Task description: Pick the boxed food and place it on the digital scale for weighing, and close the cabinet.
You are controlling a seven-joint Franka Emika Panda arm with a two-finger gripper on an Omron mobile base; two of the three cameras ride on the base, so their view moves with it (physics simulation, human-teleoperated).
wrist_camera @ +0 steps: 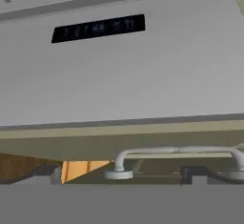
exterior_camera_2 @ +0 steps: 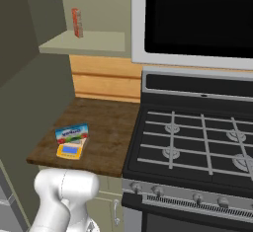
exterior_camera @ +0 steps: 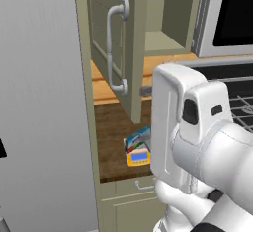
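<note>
The blue boxed food (exterior_camera: 138, 138) (exterior_camera_2: 72, 132) lies on top of the yellow-orange digital scale (exterior_camera: 139, 157) (exterior_camera_2: 69, 151) on the wooden counter; the scale's blue display shows in front of the box. The sage-green cabinet door (exterior_camera: 129, 43) stands open, swung out over the counter, with its curved grey bar handle (exterior_camera: 114, 48) (wrist_camera: 174, 151) facing left. In the hand view my gripper (wrist_camera: 121, 176) is open and empty, its dark fingertips (wrist_camera: 190, 172) set wide apart just short of the handle. In the base views my white arm (exterior_camera: 197, 137) hides most of the fingers.
A grey refrigerator side (exterior_camera: 39, 102) stands left of the door. Right of the counter (exterior_camera_2: 108, 137) are a black gas stove (exterior_camera_2: 197, 142) and a microwave (exterior_camera_2: 197, 14) above it. A red carton (exterior_camera_2: 77, 22) stands on the cabinet shelf. A drawer (exterior_camera: 143, 184) lies under the counter.
</note>
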